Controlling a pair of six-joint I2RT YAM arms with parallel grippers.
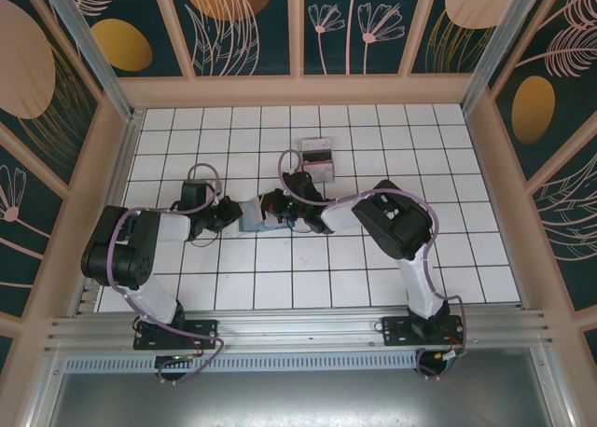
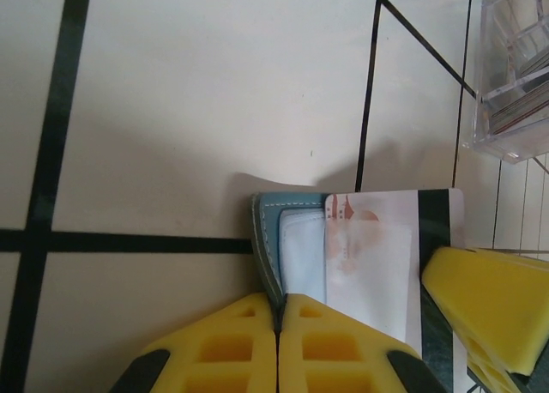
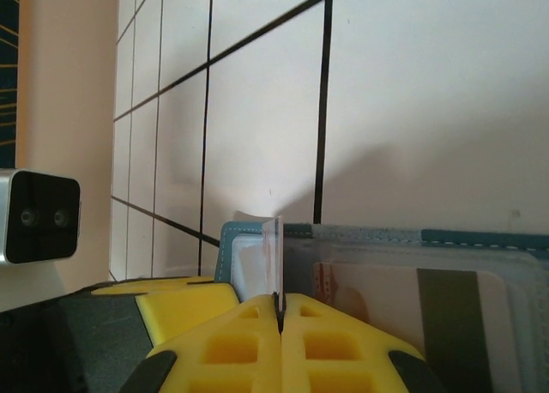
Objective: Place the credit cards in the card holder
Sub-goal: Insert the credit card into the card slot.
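**Holder clamped, card poised at the pocket**
The card holder (image 1: 253,219), just toward 9 o'clock of the table (image 1: 448,259) centre, is pinched at its teal edge by the left end effector (image 2: 277,311). A credit card (image 3: 273,256) is pinched edge-on by the right end effector (image 3: 280,303). If the thin card twists, the pocket mouth could be missed. A hard push could drag the holder free.

Crowded at mid-floor by the left gripper (image 2: 277,303), clamped on the card holder (image 2: 269,230) edge, and the right gripper (image 3: 280,300), pinching a credit card (image 3: 268,256) over it. Blocked just behind by the clear tray (image 1: 318,158). Open over bare tiles (image 1: 448,185) elsewhere, out to the walls (image 1: 308,89).
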